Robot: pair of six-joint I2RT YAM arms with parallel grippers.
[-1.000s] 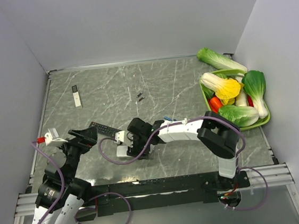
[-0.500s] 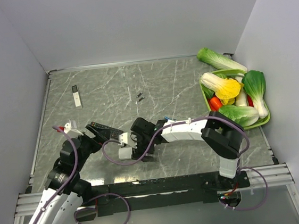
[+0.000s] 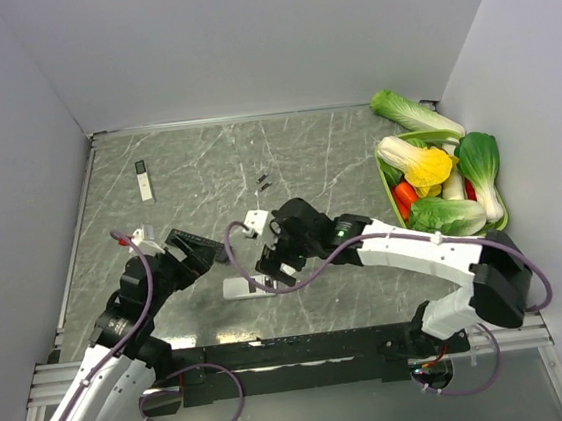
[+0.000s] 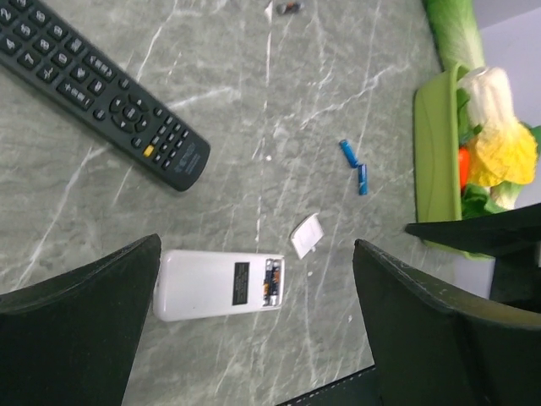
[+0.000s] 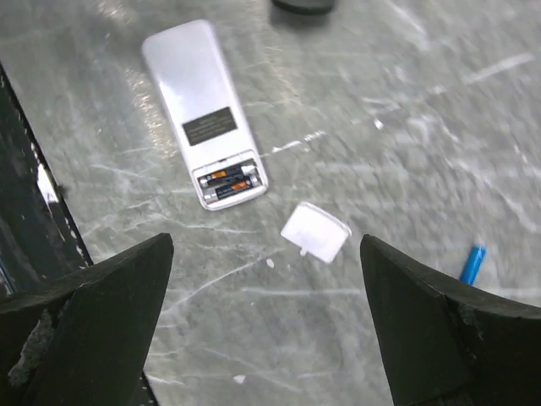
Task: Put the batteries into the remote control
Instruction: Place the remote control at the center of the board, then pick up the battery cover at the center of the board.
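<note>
Grey stone worktop (image 3: pixel 337 164), near edge: your left gripper (image 4: pixel 258 317) hangs wide open, empty. White remote (image 4: pixel 215 285) lies back-up just right of it, cover off, two cells (image 5: pixel 226 183) seated (polarity unreadable). Right gripper (image 5: pixel 266 330) gapes above it, empty. Loose blue batteries (image 4: pixel 355 167) lie further right. They look light and slick and will likely roll, so pinch mid-barrel.

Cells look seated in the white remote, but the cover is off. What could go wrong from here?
1. The cover lies loose beside the white remote, apart from it; a careless pick could nudge the remote and unseat the two cells it holds.
2. The flat cover may slip when pinched off the table.
3. The loose blue batteries could roll if brushed.
</note>
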